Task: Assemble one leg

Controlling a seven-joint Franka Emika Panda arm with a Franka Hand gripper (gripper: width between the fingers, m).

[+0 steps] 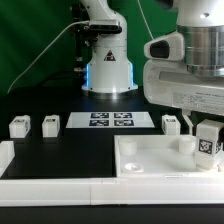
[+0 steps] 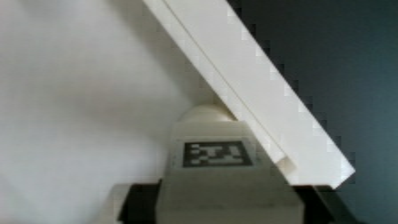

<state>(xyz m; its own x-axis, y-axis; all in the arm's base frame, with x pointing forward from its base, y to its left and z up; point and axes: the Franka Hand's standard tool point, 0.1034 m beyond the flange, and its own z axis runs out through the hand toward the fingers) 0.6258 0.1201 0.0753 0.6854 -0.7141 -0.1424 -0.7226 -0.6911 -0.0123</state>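
Note:
My gripper [image 1: 204, 127] is shut on a leg [image 1: 207, 141], a small white block with a black-and-white tag. It holds the leg upright over the right part of the large white slab [image 1: 150, 163], close to its raised rim. In the wrist view the leg [image 2: 217, 150] sits between my two black fingers [image 2: 150, 198], its far end next to the slab's rim [image 2: 231, 70]. I cannot tell whether the leg touches the slab. Three more legs lie on the table: two at the exterior view's left [image 1: 18, 127] [image 1: 50, 124] and one behind the slab [image 1: 170, 123].
The marker board [image 1: 110, 121] lies behind the slab, in front of the arm's base [image 1: 108, 70]. A low white border [image 1: 60, 188] runs along the table's front and left side. Dark table shows beyond the slab's rim in the wrist view [image 2: 347, 60].

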